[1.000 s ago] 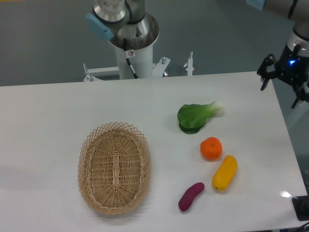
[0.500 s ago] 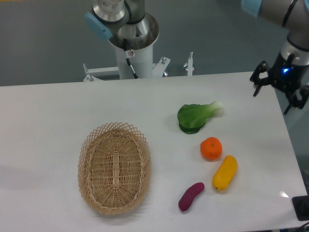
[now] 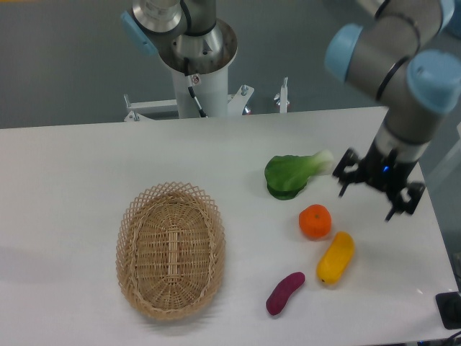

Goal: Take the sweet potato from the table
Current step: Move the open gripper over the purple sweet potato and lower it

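Observation:
The sweet potato (image 3: 285, 293) is a small dark purple-magenta oblong lying on the white table (image 3: 72, 187), toward the front right. My gripper (image 3: 367, 203) hangs open and empty above the table, up and to the right of the sweet potato, above the yellow vegetable (image 3: 336, 257) and beside the orange fruit (image 3: 315, 221). Its fingers (image 3: 343, 189) point downward and are spread apart. Nothing touches the sweet potato.
A woven wicker basket (image 3: 171, 249) sits left of centre. A green leafy vegetable (image 3: 289, 174) lies behind the orange fruit. The arm's base column (image 3: 199, 65) stands behind the table's far edge. A dark object (image 3: 449, 310) shows at the lower right corner.
The arm has swung in from the table's far right edge, leftward and forward, bringing the gripper over the table near the orange fruit and yellow vegetable. The objects have not moved.

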{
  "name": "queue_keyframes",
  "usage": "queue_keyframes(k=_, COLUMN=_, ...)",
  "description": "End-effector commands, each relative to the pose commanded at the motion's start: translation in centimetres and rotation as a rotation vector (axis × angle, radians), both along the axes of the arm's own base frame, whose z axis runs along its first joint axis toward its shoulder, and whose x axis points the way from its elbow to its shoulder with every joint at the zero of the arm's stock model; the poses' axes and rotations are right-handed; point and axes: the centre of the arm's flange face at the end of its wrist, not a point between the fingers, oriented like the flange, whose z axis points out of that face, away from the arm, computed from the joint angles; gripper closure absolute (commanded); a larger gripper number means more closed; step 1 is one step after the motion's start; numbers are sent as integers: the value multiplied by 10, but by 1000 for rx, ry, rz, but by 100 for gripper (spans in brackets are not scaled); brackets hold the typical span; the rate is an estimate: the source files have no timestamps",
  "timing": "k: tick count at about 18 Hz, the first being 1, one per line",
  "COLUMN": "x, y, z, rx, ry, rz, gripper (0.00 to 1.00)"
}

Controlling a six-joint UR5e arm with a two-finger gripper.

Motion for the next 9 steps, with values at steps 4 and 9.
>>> queue_keyframes(k=4, x=22, y=43, z=-51, rx=24, ry=36, rz=-13, gripper=0)
queue_keyframes(k=9, x=47, y=77, z=-93, rx=44, ry=43, rz=14, gripper=0)
